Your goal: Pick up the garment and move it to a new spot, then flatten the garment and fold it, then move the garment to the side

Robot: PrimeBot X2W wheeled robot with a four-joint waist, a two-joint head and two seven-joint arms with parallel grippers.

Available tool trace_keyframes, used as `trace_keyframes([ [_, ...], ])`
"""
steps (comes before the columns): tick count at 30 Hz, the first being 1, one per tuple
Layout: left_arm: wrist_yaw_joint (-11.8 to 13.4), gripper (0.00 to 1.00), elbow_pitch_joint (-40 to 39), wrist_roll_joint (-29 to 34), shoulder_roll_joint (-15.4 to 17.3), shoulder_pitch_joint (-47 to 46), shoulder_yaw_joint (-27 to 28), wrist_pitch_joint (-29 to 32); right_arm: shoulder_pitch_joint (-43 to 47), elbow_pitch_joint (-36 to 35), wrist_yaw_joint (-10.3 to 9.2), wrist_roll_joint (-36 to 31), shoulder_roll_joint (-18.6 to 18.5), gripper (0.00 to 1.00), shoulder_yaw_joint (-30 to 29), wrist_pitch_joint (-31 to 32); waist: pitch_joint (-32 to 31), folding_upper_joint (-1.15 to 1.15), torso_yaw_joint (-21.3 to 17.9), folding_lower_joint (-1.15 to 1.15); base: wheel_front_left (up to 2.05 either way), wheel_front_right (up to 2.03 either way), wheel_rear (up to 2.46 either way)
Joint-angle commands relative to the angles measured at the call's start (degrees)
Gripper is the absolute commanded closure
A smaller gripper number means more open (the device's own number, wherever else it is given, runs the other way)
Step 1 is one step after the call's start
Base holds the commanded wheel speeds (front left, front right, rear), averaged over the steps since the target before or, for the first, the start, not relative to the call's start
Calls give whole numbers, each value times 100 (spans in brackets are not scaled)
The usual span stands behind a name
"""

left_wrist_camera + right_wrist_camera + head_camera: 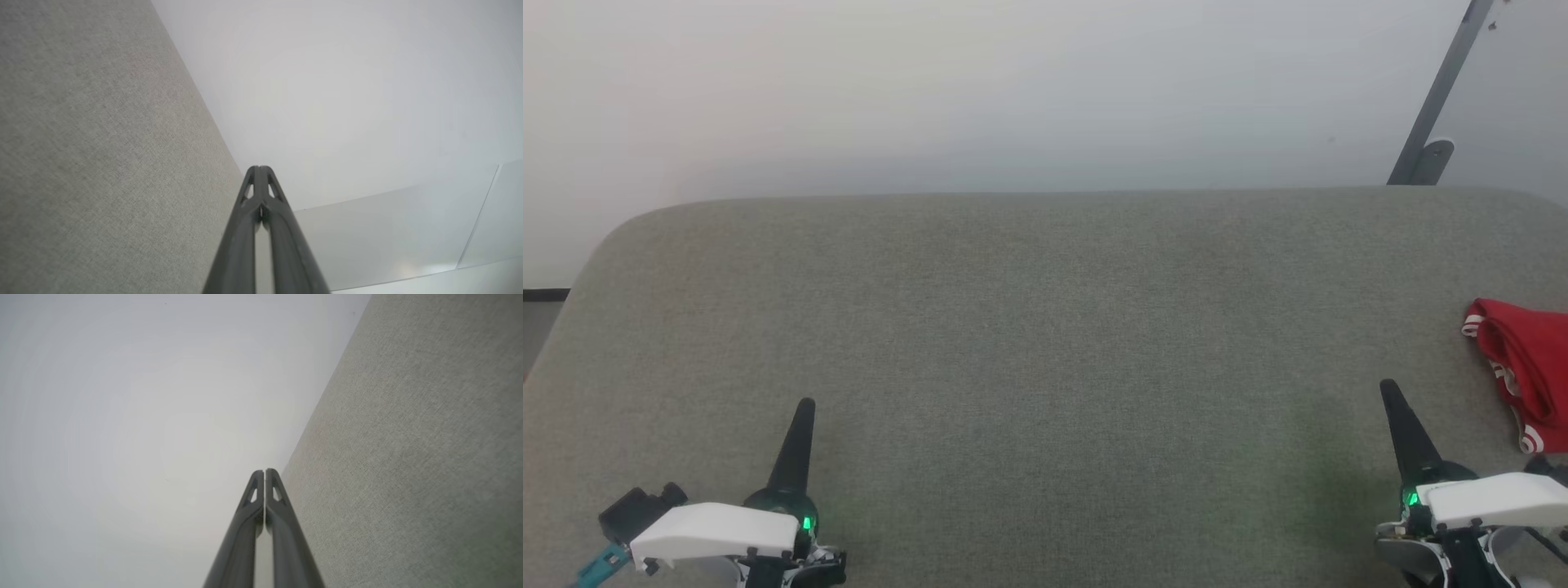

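Note:
The garment [1529, 367], bright red with white-and-red striped trim, lies bunched at the right edge of the head view on the grey felt table [1045, 343], partly cut off by the frame. My right gripper [1388, 390] is shut and empty at the lower right, a short way left of and below the garment. My left gripper [805, 406] is shut and empty at the lower left, far from the garment. In the left wrist view my left gripper [260, 168] has its fingertips pressed together. The right wrist view shows my right gripper [264, 472] shut the same way.
The felt table has rounded far corners and a white wall [980, 90] behind it. A grey slanted bar with a bracket [1431, 122] stands at the back right. Dark floor [539, 318] shows past the table's left edge.

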Motion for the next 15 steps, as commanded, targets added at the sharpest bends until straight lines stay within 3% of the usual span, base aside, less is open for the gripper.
trace_keyframes([
  [1, -11, 100, -9, -146, 15, -107, 25, 54, -113, -18, 1, 107, 11, 100, -20, 49, 2, 0, -3, 0, 0, 0, 0],
  [15, -13, 100, 64, -736, -8, -225, 50, 213, -204, 47, 1, 577, 117, 100, -68, 212, 25, 0, -38, 0, 0, 0, 0],
])
